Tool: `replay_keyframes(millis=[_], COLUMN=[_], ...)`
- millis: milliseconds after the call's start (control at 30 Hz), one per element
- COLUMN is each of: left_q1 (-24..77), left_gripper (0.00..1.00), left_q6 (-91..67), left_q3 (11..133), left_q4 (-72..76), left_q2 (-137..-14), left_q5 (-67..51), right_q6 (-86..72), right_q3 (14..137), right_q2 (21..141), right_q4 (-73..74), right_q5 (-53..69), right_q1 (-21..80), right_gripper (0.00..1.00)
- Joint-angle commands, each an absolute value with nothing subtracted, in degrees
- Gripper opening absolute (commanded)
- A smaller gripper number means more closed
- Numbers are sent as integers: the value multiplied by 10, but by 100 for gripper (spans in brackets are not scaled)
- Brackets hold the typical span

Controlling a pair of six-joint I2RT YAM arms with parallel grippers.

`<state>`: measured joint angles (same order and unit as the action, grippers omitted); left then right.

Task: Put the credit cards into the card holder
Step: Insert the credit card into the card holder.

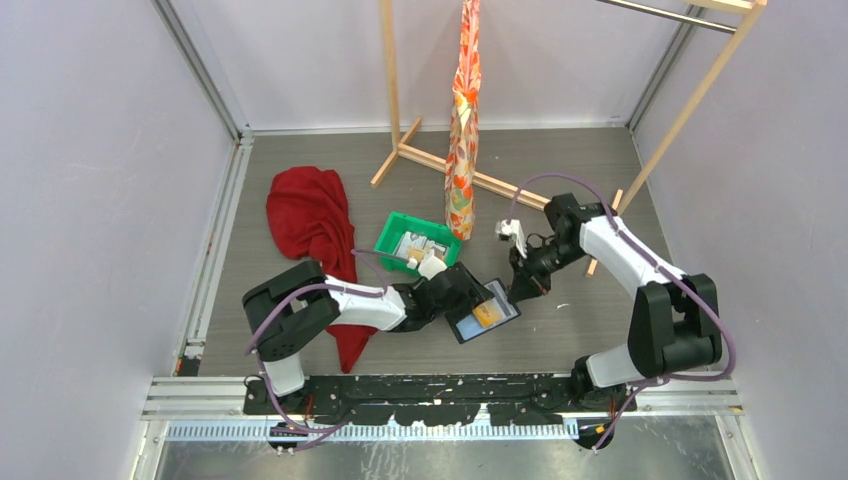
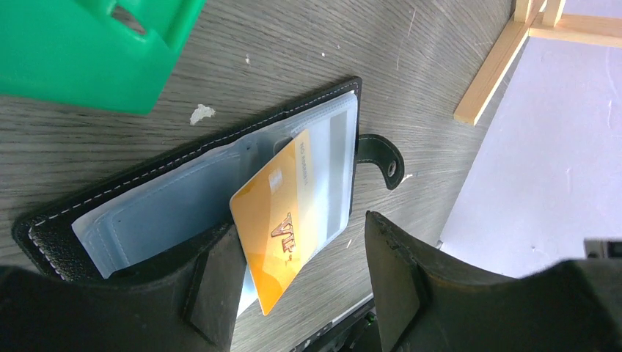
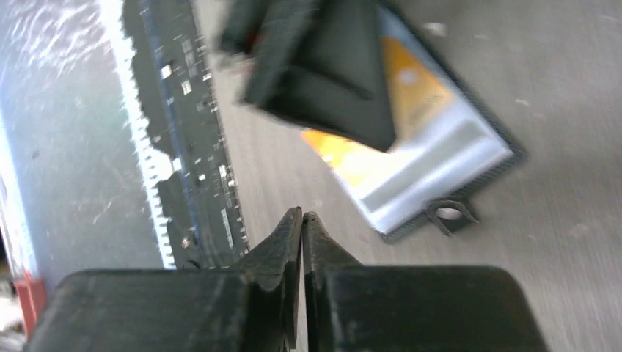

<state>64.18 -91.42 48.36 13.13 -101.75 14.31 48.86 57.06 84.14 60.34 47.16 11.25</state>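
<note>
The black card holder (image 1: 465, 328) lies open on the table, its pale blue-grey lining up. An orange-yellow credit card (image 2: 275, 235) marked VIP sits slanted in a pocket, its lower corner sticking out past the holder's edge. My left gripper (image 2: 301, 286) is open over the holder (image 2: 183, 205), the card between its fingers and close to the left finger (image 2: 213, 293). My right gripper (image 3: 302, 216) is shut and empty, just right of the holder (image 3: 447, 158), near its snap tab (image 3: 449, 214). More whitish cards (image 1: 415, 245) lie in the green tray.
The green tray (image 1: 392, 240) stands just behind the left gripper (image 1: 462, 292). A red cloth (image 1: 310, 215) lies at the left. A wooden rack (image 1: 420, 155) with a hanging orange patterned cloth (image 1: 462, 150) stands at the back. The right gripper (image 1: 520, 287) hovers by the holder.
</note>
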Motion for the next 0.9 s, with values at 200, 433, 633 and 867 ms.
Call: replay_keyframes(millis=[200,433,633,867], left_q1=[633,629,624,617], left_gripper=[61,61,61,61], left_q6=[-900,-922,-928,-934], left_q3=[463,444,443,441], left_q4=[118,150,160,181], left_q2=[-1021,-1020,-1022,-1036], left_q5=[110,104,93,75], right_q6=[965,887,754,682], right_q3=[456,425,412,383], right_q2=[731,718,724,727], right_q4=[667,545,415,309], right_q5=[561,500,410,305], right_q1=[168,246,331,420], right_gripper=[2,1,1,1])
